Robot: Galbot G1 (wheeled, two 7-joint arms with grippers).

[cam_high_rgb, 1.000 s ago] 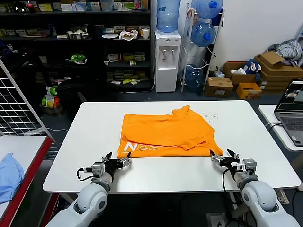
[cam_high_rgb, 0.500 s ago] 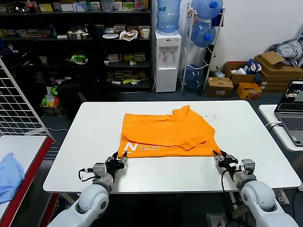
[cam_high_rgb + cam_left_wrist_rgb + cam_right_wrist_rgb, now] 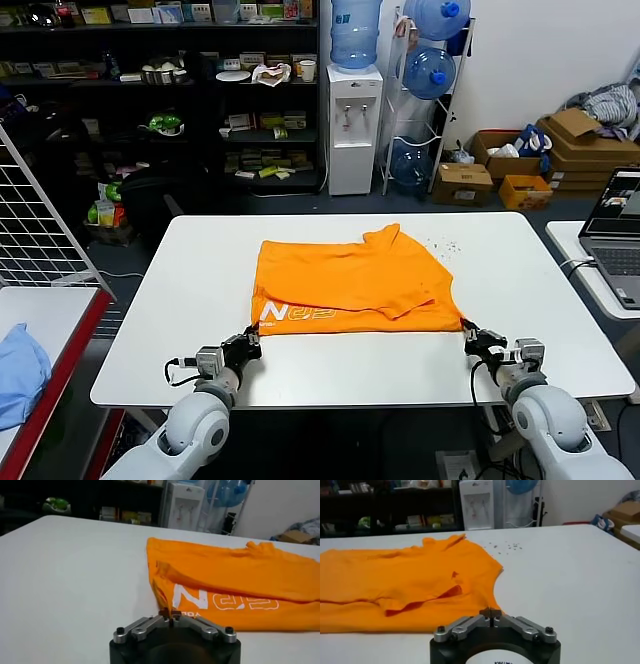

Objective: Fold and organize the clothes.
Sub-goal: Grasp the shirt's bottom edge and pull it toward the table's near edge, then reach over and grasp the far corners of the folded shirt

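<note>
The orange T-shirt (image 3: 355,285) lies partly folded on the white table (image 3: 200,290), white lettering along its near edge, collar toward the far right. My left gripper (image 3: 248,340) is at the shirt's near left corner, shut on the fabric there. In the left wrist view the fingertips (image 3: 170,614) pinch the orange hem of the shirt (image 3: 235,580). My right gripper (image 3: 470,335) is at the near right corner, shut on it. In the right wrist view the tips (image 3: 491,612) meet on the edge of the shirt (image 3: 405,575).
A light blue cloth (image 3: 20,375) lies on a side table at the left beside a wire grid (image 3: 35,220). A laptop (image 3: 620,230) stands on a table at the right. Small specks (image 3: 440,243) lie past the shirt. Shelves and a water dispenser (image 3: 353,125) stand behind.
Both grippers were open just short of the shirt's near corners; they have shut on those corners. The shirt's near corners now reach out to the fingertips.
</note>
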